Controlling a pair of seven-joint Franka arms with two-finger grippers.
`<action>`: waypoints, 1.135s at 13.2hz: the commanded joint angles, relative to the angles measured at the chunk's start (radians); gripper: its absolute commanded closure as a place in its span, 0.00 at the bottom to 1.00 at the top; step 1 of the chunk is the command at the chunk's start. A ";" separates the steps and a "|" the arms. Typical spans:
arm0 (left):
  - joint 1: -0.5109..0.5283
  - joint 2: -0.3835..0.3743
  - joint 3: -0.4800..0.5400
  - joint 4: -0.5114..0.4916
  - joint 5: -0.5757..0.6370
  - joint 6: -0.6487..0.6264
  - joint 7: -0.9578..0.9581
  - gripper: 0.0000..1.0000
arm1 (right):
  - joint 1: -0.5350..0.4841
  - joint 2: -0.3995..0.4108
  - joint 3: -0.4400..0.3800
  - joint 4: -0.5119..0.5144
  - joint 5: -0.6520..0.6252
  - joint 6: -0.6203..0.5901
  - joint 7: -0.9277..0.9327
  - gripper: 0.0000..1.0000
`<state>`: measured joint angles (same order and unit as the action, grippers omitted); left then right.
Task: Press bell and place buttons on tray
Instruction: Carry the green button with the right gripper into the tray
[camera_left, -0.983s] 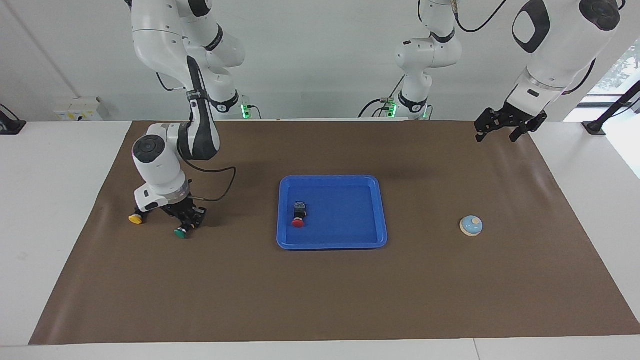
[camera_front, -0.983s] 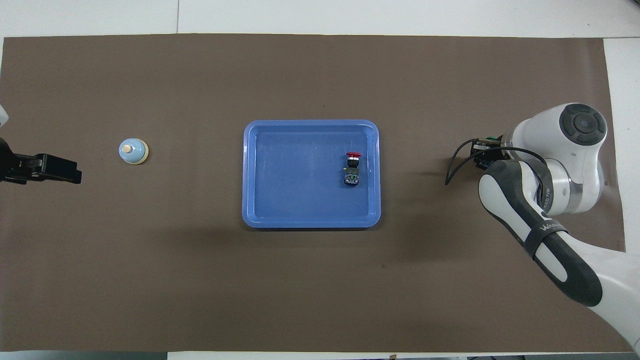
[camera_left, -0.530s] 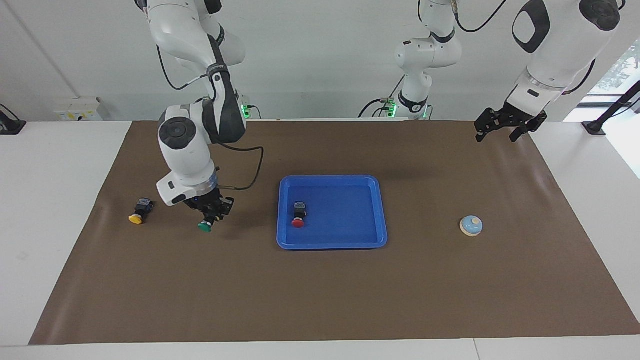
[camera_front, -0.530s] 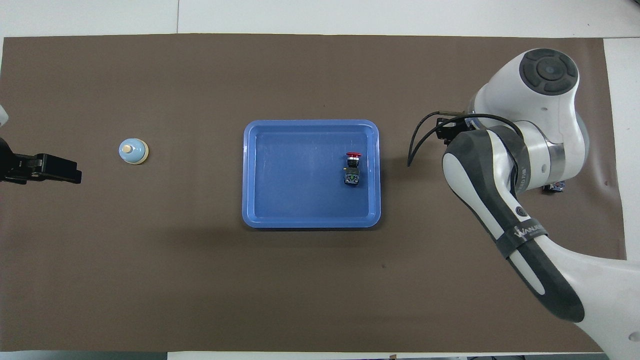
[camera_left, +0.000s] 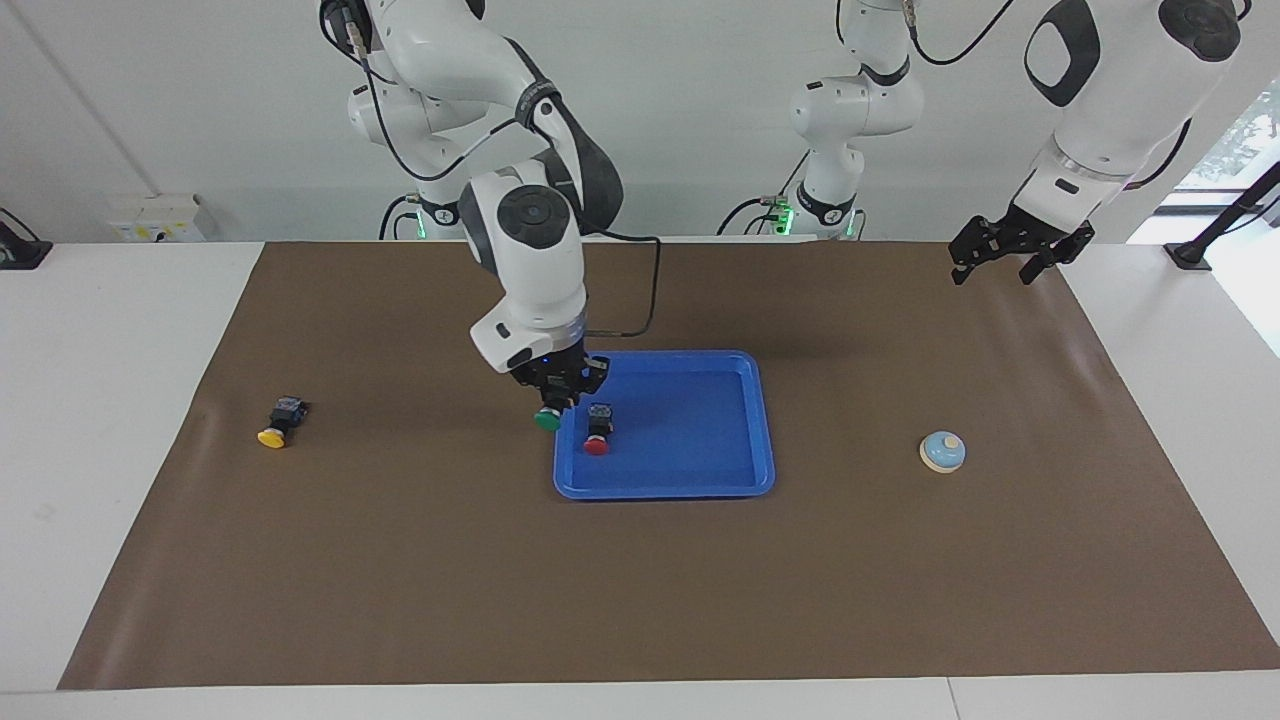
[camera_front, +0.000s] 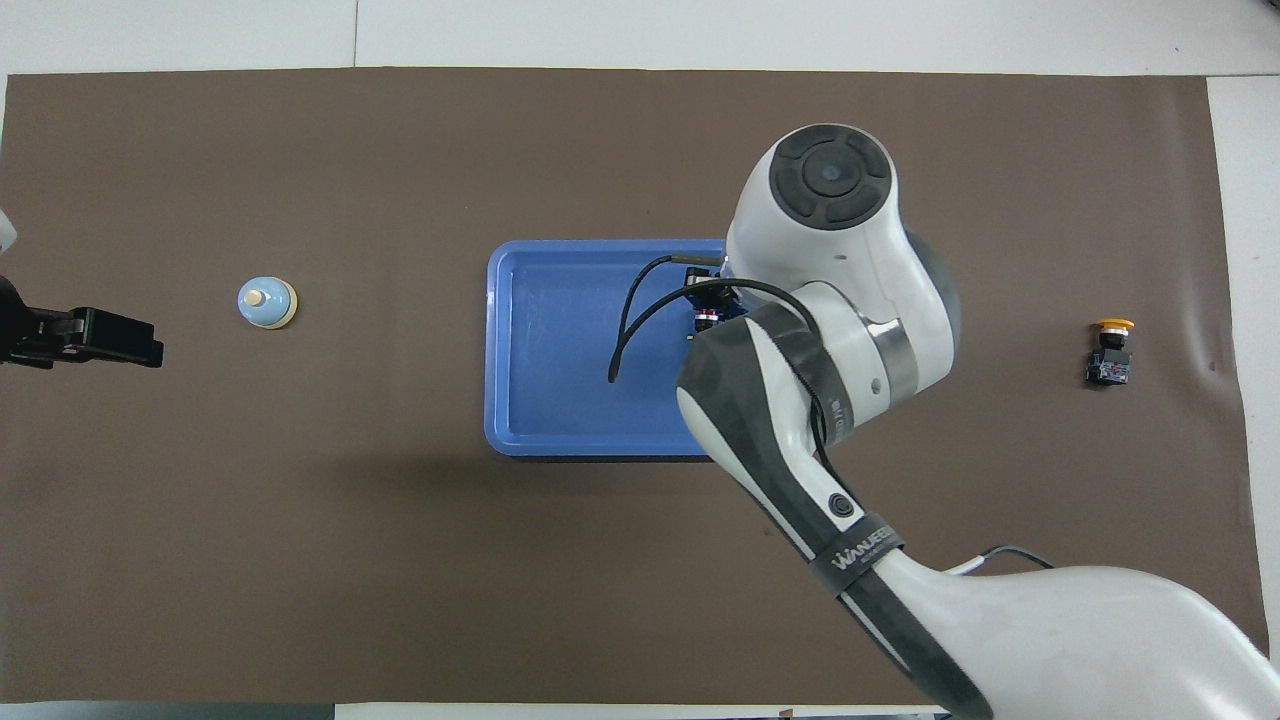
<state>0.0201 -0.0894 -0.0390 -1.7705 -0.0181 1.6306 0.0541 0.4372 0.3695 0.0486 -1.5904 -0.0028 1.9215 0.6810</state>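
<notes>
My right gripper (camera_left: 560, 392) is shut on the green button (camera_left: 547, 419) and hangs over the blue tray's (camera_left: 700, 482) edge at the right arm's end. The red button (camera_left: 597, 432) lies in the tray beside it. From overhead my right arm covers the green button and most of the red one. The yellow button (camera_left: 276, 424) (camera_front: 1111, 351) lies on the brown mat toward the right arm's end. The light-blue bell (camera_left: 942, 451) (camera_front: 267, 301) sits on the mat toward the left arm's end. My left gripper (camera_left: 1008, 262) (camera_front: 145, 352) waits open, raised over the mat's left-arm end.
A brown mat (camera_left: 640, 580) covers most of the white table (camera_left: 100, 420). A third robot arm's base (camera_left: 835, 190) stands at the robots' edge of the table. Much of the tray (camera_front: 560, 340) is bare.
My right gripper lifted the green button off the mat beside the yellow one and carried it sideways to the tray's edge. The left arm, bell, red and yellow buttons stayed put.
</notes>
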 joint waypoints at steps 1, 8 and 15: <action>0.001 -0.010 0.001 0.000 0.003 -0.005 0.000 0.00 | 0.067 0.083 -0.001 0.081 0.021 -0.004 0.074 1.00; 0.001 -0.010 0.001 0.000 0.003 -0.005 0.000 0.00 | 0.141 0.146 -0.001 0.015 0.017 0.209 0.108 1.00; 0.001 -0.010 0.001 0.000 0.003 -0.005 0.000 0.00 | 0.143 0.120 -0.001 -0.128 0.015 0.338 0.066 1.00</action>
<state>0.0201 -0.0894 -0.0390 -1.7705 -0.0181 1.6306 0.0541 0.5837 0.5261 0.0459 -1.6738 0.0011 2.2435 0.7781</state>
